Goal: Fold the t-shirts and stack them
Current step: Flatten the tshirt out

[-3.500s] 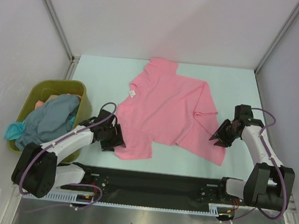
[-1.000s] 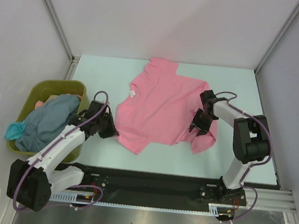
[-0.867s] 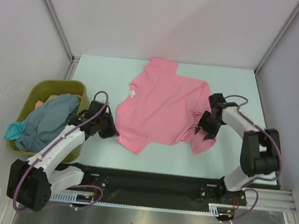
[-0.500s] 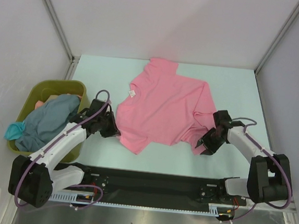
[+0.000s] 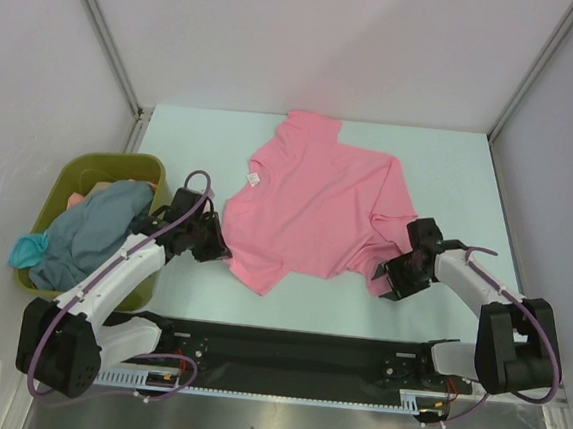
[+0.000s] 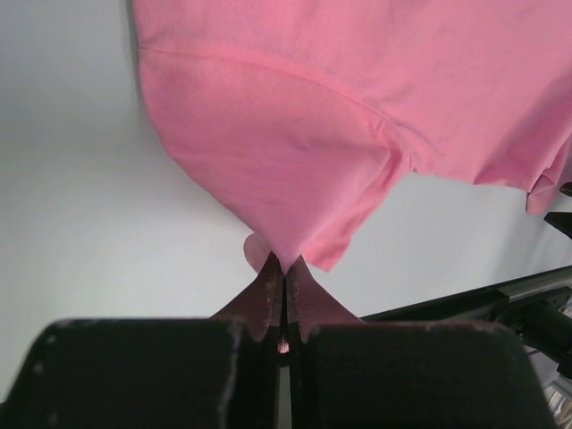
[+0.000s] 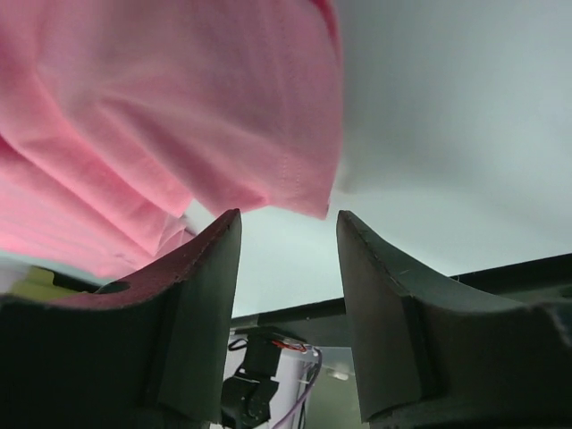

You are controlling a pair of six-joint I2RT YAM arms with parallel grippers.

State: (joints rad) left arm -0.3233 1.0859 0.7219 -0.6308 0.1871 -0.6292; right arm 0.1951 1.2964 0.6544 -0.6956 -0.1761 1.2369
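— While both arms sit at the near edge of the pink shirt [image 5: 318,202], how far along would you put it?

— Early. Shirt lies mostly spread on the table [image 5: 451,169], neck label showing at its left side. No clean fold in it that I can see. Near right corner is rumpled, near left corner drawn to a point.

— Left gripper [image 6: 284,286]?

— Clenched on the shirt. Wrist view shows the fingers pressed together with a pinch of pink hem between them, the cloth fanning out from that pinch.

— And the right gripper [image 7: 288,223]?

— Released. Fingers stand apart, the shirt's edge hanging just beyond the gap, nothing caught. From above it sits right beside the rumpled corner.

— The others?

— Grey-blue shirt [image 5: 95,228] heaped in the green bin [image 5: 69,170] to the left, a teal one [image 5: 27,249] spilling over its near rim. Neither laid out.

— So what's left?

— Nearly all of it, by my reading. Right side needs a grip before the pink one can be folded over. Then the bin shirts need pulling out, flattening, folding. No stack exists yet.
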